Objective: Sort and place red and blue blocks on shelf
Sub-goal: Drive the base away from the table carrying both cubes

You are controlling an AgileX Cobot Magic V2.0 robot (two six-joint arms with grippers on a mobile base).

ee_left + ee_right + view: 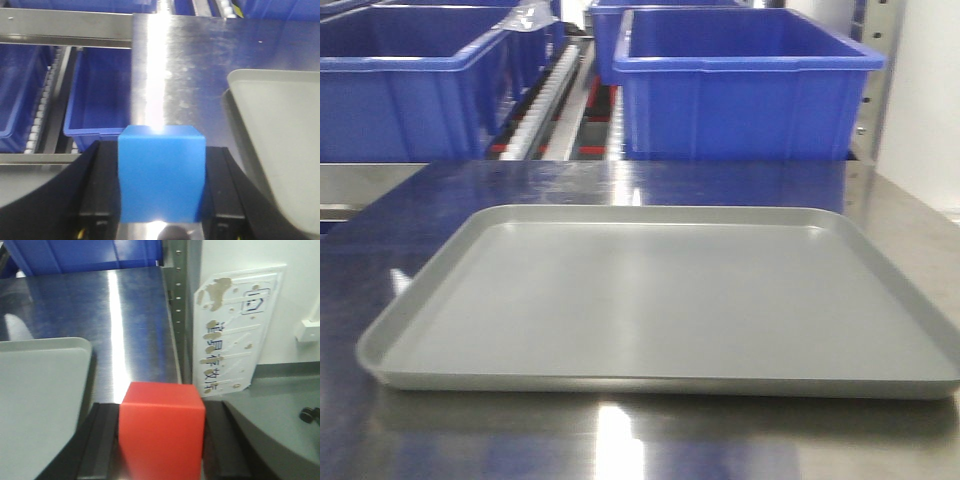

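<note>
In the left wrist view a light blue block (pixel 161 172) fills the space between two black fingers (pixel 102 185); my left gripper (pixel 161 180) is shut on it, over the steel tabletop left of the tray. In the right wrist view my right gripper (pixel 161 432) is shut on a bright red block (pixel 161 427), just right of the tray's corner. The shelf (pixel 565 95) with white roller tracks stands behind the table; its steel rail (pixel 65 32) crosses the left wrist view. Neither gripper nor block appears in the front view.
A flat grey rimmed tray (pixel 420 330) lies on the steel table (pixel 620 185). Big dark-blue bins (pixel 745 85) sit on the shelf tiers behind, another bin (pixel 97 100) lower left. A perforated steel upright (pixel 176 305) and a white labelled panel (pixel 235 330) stand at the right.
</note>
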